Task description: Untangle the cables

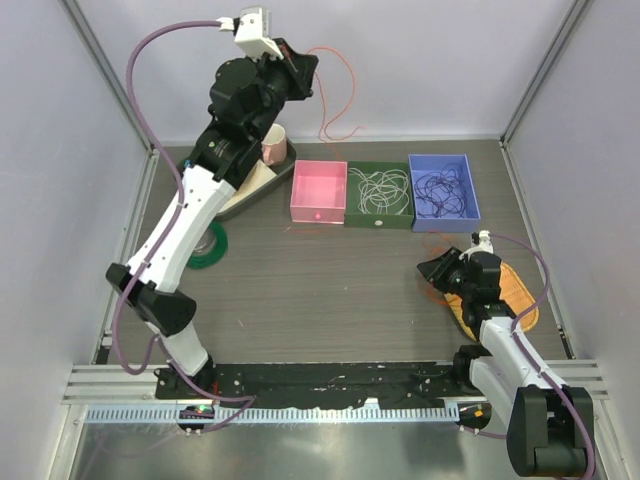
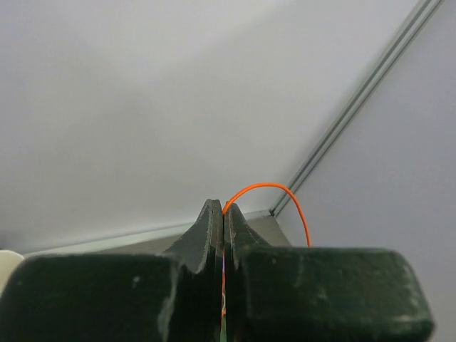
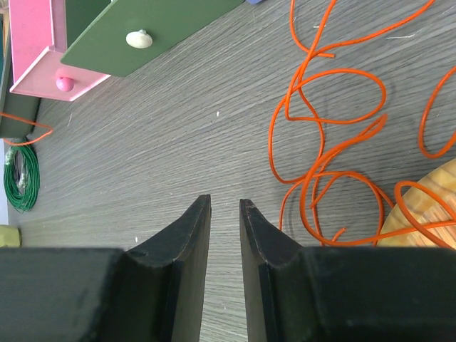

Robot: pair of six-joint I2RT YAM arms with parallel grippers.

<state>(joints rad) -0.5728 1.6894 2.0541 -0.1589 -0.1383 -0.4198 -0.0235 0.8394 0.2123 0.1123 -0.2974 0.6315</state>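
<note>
Orange cable [image 1: 346, 92]: one thin strand, pinched between the closed fingers of the left hand [image 1: 308, 68], which is raised high at the back left. From the left wrist view the strand arcs out of the left hand [image 2: 224, 211] and curves down to the right [image 2: 265, 186]. From above it hangs in a loose bend towards the back edge of the bench [image 1: 330, 300], behind the pink box [image 1: 296, 190].

Orange loops [image 3: 335, 121]: several tangled curls flat on the bench at front right, some lying over the wooden tray [image 3: 427, 206].

Right hand [image 3: 224, 206]: low over the bench just left of those loops, jaws slightly apart, nothing between them.

White cables [image 1: 378, 190]: loose heap inside the green box [image 1: 378, 223].

Purple cables [image 1: 440, 192]: loose heap inside the blue box [image 1: 445, 226].

Green coil [image 1: 212, 250]: neat ring on the bench beside the left arm.

Boxes: pink, green and blue stand side by side in one row.
</note>
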